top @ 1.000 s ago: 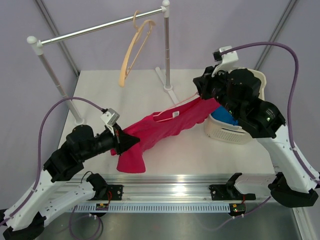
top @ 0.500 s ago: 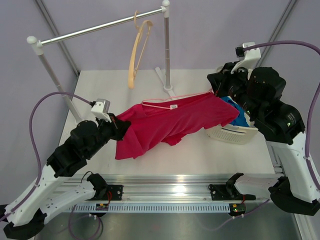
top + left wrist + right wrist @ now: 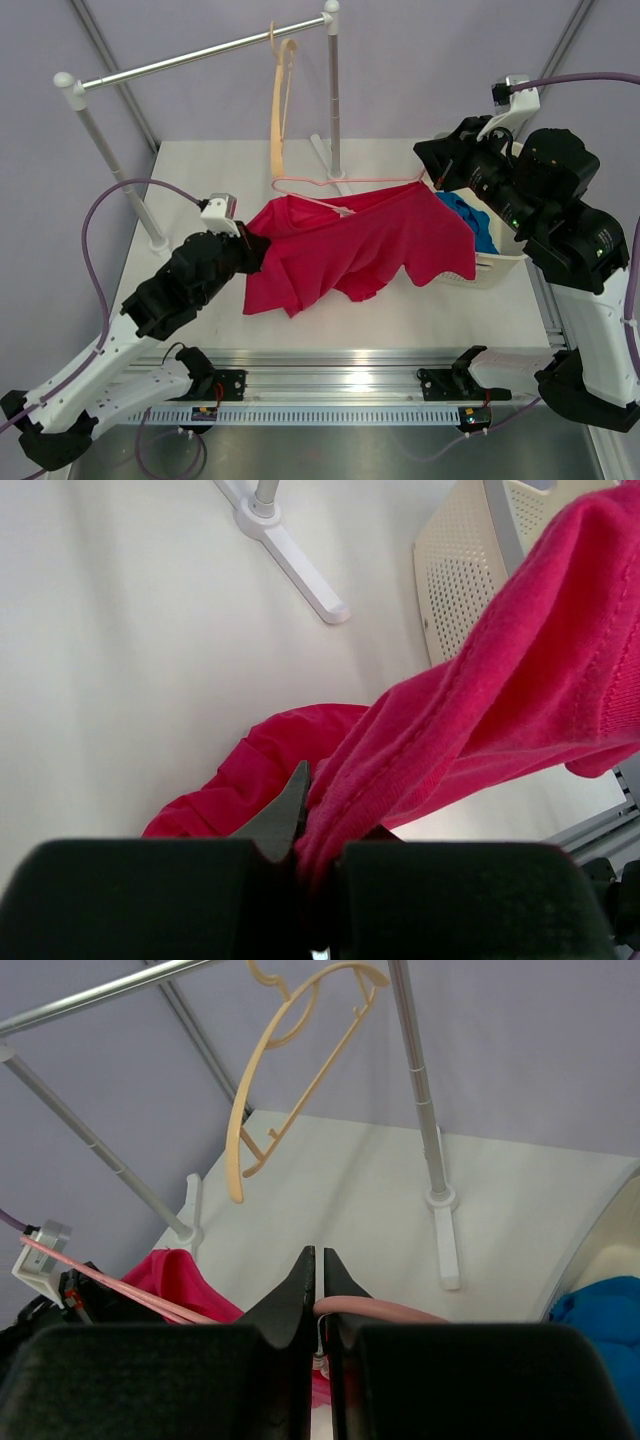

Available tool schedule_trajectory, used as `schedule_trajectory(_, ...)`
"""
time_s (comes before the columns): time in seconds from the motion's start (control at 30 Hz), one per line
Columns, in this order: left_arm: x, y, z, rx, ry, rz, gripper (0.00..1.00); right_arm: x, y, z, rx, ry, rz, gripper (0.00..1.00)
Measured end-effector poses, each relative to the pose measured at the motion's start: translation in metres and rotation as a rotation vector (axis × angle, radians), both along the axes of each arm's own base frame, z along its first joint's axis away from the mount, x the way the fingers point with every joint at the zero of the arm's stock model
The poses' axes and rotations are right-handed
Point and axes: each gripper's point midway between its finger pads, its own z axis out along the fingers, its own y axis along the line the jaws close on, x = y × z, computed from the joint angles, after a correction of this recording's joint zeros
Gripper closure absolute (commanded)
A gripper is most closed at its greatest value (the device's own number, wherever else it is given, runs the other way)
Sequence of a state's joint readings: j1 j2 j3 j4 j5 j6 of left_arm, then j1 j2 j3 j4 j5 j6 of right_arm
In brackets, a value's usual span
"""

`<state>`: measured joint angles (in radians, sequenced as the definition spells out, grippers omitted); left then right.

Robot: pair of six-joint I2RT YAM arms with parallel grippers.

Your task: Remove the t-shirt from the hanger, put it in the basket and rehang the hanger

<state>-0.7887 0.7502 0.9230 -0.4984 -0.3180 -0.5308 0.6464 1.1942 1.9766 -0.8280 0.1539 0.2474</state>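
Your left gripper (image 3: 255, 245), well left of the white basket (image 3: 500, 265), is clamped on one edge of the pink t-shirt (image 3: 370, 240), which stretches from there across the basket's left rim, while your right gripper (image 3: 432, 178), over the basket's far-left corner, pinches an end of the thin pink hanger (image 3: 350, 182).

A pale lilac fabric wall (image 3: 450, 60) backs the white tabletop (image 3: 230, 165). A silver metal clothes rail (image 3: 190, 55) on white posts stands at the table's far side, and a ribbed aluminium beam (image 3: 340, 358) edges the near side. The light is soft and even.
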Motion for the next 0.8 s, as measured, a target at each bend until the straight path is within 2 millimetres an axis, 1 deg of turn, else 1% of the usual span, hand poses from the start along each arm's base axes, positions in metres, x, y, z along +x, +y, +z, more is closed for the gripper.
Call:
schedule_trajectory(0.07,0.003,-0.002,-0.004,0.005,0.011,0.008,1.00,-0.001,0.003,0.000,0.010,0.003,0.014,1.00)
schedule_trajectory(0.17,0.010,-0.008,-0.015,0.015,0.036,0.016,1.00,-0.001,0.010,0.000,0.030,0.005,0.047,1.00)
schedule_trajectory(0.33,0.024,-0.024,-0.052,0.060,0.113,0.027,1.00,-0.004,0.032,0.001,0.062,0.021,0.150,1.00)
schedule_trajectory(0.4,0.029,-0.028,-0.063,0.075,0.133,0.035,1.00,-0.004,0.042,-0.001,0.069,0.033,0.194,1.00)
schedule_trajectory(0.5,0.036,-0.027,-0.073,0.087,0.146,0.074,1.00,-0.005,0.056,-0.002,0.074,0.041,0.259,1.00)
schedule_trajectory(0.63,0.046,-0.020,-0.081,0.075,0.155,0.132,1.00,-0.011,0.066,-0.001,0.081,0.037,0.331,1.00)
schedule_trajectory(0.73,0.057,-0.012,-0.092,0.064,0.176,0.188,1.00,-0.024,0.076,0.004,0.089,0.026,0.425,1.00)
schedule_trajectory(0.8,0.061,-0.006,-0.106,0.079,0.204,0.217,1.00,-0.033,0.082,0.008,0.093,0.020,0.486,1.00)
